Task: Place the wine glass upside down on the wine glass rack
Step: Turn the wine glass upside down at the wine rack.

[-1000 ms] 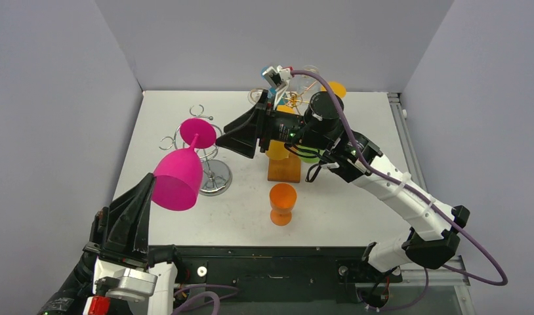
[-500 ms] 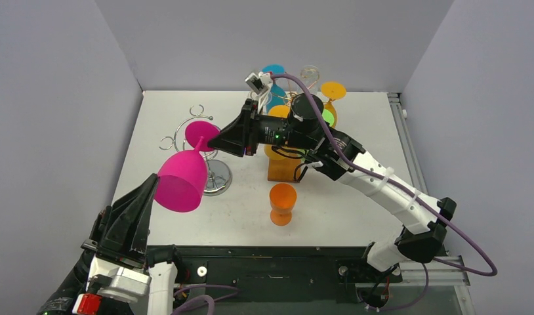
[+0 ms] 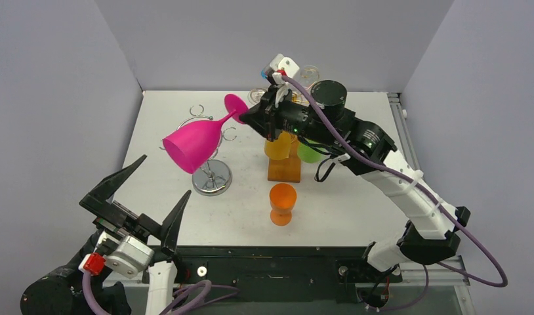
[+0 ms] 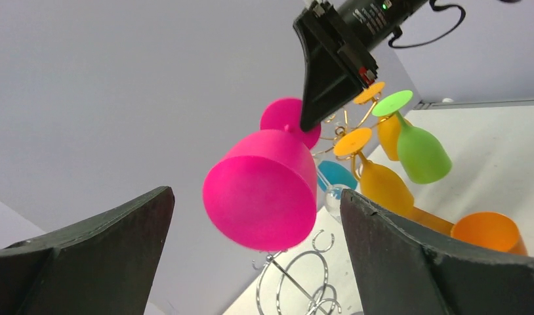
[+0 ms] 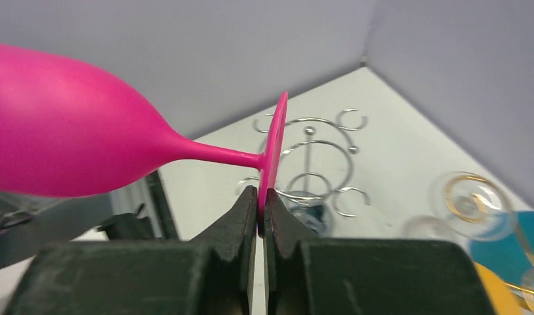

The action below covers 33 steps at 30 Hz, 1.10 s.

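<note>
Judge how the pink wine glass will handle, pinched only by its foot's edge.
Probably light and stiff: the pink wine glass looks like opaque plastic and juts straight sideways from the right gripper. Likely apt to pivot or slip: only the thin foot is pinched at its edge, the bowl far out. The left gripper stands open, giving no support.

Pink wine glass (image 3: 195,143): all pink, not see-through. Up in air, over silver wire rack (image 3: 214,182), not touching rack. Tipped almost on side, open mouth lower, round foot higher. Right gripper (image 3: 246,118) pinches foot edge. Rack: upright, round shiny base, curly hooks on top.
</note>
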Available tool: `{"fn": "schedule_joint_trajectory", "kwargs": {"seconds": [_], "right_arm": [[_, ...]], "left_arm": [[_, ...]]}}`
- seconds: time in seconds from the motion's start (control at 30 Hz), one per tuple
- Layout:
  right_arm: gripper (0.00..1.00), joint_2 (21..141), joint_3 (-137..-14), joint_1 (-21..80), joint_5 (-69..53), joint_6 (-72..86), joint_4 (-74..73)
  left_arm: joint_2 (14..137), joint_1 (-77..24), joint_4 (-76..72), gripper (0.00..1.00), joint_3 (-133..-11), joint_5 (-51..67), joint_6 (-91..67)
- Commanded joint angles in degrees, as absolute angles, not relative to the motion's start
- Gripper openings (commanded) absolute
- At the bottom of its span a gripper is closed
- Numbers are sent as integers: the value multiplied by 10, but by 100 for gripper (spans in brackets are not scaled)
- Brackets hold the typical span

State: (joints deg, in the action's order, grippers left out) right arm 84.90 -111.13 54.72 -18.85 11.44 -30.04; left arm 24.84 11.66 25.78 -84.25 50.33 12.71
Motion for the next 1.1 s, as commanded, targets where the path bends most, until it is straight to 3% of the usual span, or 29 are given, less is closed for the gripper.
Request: {"fn": "schedule_joint_trajectory", "kwargs": {"seconds": [0.0, 0.23, 0.47, 0.53, 0.8, 1.07], "right_arm": [[0, 814, -1140, 547, -22, -52, -366], [0, 764, -1006, 684, 212, -336, -308], [0, 701, -890, 766, 196, -494, -255], [0, 699, -888, 791, 182, -506, -269], [0, 720, -909, 874, 153, -527, -298], [0, 726, -929, 896, 138, -533, -301]], "left_arm": [[272, 115, 330, 96, -884, 524, 117], [333, 89, 325, 96, -994, 487, 5], [388, 27, 386, 100, -1002, 522, 89], [378, 28, 379, 94, -961, 545, 135], [370, 34, 417, 87, -895, 640, 262], [401, 31, 694, 75, -952, 695, 501]]}}
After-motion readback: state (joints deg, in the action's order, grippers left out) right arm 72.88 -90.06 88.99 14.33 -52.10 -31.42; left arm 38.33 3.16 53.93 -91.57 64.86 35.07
